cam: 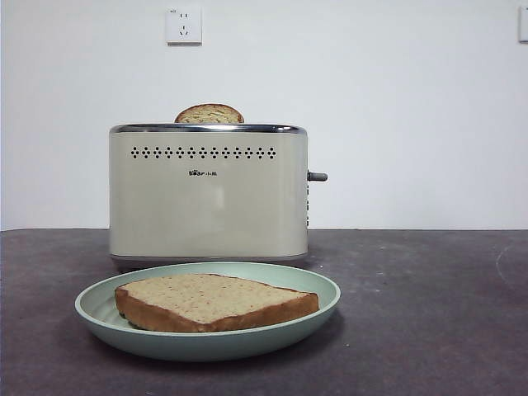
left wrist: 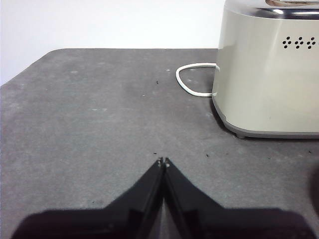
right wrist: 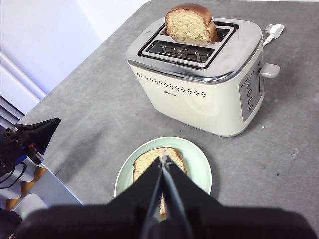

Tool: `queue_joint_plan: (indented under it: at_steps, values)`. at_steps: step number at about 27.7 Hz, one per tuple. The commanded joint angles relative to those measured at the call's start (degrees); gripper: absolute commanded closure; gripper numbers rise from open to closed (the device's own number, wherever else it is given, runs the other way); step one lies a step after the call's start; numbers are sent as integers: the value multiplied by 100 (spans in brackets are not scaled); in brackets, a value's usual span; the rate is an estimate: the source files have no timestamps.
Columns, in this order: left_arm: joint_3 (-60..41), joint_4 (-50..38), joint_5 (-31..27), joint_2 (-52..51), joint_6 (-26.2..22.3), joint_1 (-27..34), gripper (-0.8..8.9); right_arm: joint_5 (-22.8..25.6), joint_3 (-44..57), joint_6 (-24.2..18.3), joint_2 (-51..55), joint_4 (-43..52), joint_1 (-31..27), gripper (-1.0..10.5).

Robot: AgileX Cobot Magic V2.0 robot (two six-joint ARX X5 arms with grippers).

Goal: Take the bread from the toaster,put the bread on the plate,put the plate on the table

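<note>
The bread (cam: 216, 300) lies flat in the mint-green plate (cam: 328, 286), which rests on the dark grey table (cam: 429, 313) in front of the cream toaster (cam: 208, 198). In the right wrist view, my right gripper (right wrist: 164, 158) is shut and empty, high above the bread (right wrist: 147, 163) and the plate (right wrist: 198, 167), with the toaster (right wrist: 199, 94) beyond. My left gripper (left wrist: 163, 162) is shut and empty, low over bare table beside the toaster (left wrist: 269, 74). Neither gripper shows in the front view.
A second slice (cam: 209, 114) stands in the toaster's rear slot, also in the right wrist view (right wrist: 188, 24). The grey lever (cam: 318, 176) sticks out of the toaster's side. A white cable (left wrist: 187, 84) and plug (right wrist: 273, 31) lie behind the toaster. The table's edge is near the left arm (right wrist: 37, 134).
</note>
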State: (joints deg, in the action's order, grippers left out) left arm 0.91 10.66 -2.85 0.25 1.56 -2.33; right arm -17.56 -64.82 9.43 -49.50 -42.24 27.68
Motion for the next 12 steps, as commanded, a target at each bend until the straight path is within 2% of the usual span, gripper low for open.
queue_joint_plan:
  at_steps: [1, 3, 7, 9, 12]
  values:
    - [-74, -31, 9, -9, 33, 9, 817, -4, 35, -46, -2, 22, 13, 946]
    - [-74, -31, 9, -9, 33, 9, 817, 59, 37, -85, -114, 133, 11, 946]
    - [-74, -31, 9, -9, 35, 9, 817, 763, 138, -605, -254, 905, -17, 946]
    - [-74, -31, 9, -9, 33, 9, 817, 809, 293, -761, -262, 1574, -118, 946]
    - [-74, -31, 9, -9, 35, 9, 817, 807, 693, -758, -142, 2409, -396, 946]
